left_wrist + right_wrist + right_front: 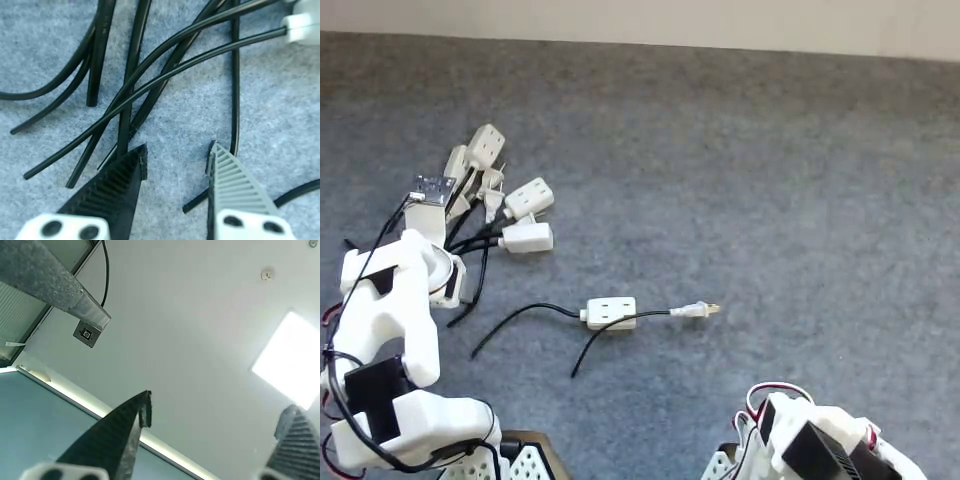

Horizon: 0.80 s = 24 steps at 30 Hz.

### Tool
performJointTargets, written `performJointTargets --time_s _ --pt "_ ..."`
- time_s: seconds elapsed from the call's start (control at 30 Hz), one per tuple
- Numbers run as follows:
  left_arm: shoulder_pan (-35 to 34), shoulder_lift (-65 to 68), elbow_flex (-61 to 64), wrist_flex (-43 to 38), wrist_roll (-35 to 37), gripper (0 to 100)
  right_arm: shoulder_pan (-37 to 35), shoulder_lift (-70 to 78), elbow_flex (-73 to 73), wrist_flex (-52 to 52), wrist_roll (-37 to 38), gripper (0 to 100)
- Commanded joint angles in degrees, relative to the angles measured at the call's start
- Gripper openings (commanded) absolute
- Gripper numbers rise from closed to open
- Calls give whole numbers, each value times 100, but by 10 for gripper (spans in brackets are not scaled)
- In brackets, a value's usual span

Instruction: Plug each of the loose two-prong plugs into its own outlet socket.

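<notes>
Well, in the high view a lone outlet socket (610, 313) lies near the middle of the grey table (770, 180). Any print on its face is too small to read. A two-prong plug (696, 311) lies just beside this socket, prongs pointing away from it and not inserted. The plug's thin black cord (595, 345) runs back along the socket's edge; whether the two touch is hard to tell. Well apart from the socket, over by the left arm (390, 300), sits a cluster of white socket blocks (529, 198). Their cords are so tangled that plugs and blocks are hard to sort, and the arm's body covers part of the bundle. On the plug's side of the socket, the right arm (820, 445) is cut off by the picture's edge. The left wrist view gives what the high view cannot: the left tool (177, 152) hangs open and holds nothing, with its fingers spread just above crossing black cords (150, 85) on the grey surface. A white piece (302, 27) is cut off at the border, so plug or block cannot be told. In the right wrist view the right tool (218, 412) is also spread wide and holds nothing. It points up at a pale ceiling with a bright light panel (290, 360).
</notes>
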Motion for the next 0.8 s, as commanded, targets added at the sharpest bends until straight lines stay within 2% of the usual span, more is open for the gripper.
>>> performJointTargets --time_s 0.0,0.33,0.5,0.57,0.77 --pt "92 13 75 -26 70 217 84 -13 673 -119 -35 372" --pt "84 13 75 -26 281 217 57 -4 673 -92 -70 372" --pt "84 13 84 -26 281 217 48 -4 673 646 -70 372" --pt "84 13 84 -26 281 217 48 13 673 1464 -70 372" --pt "84 13 84 -26 281 217 180 136 673 6360 -35 372"
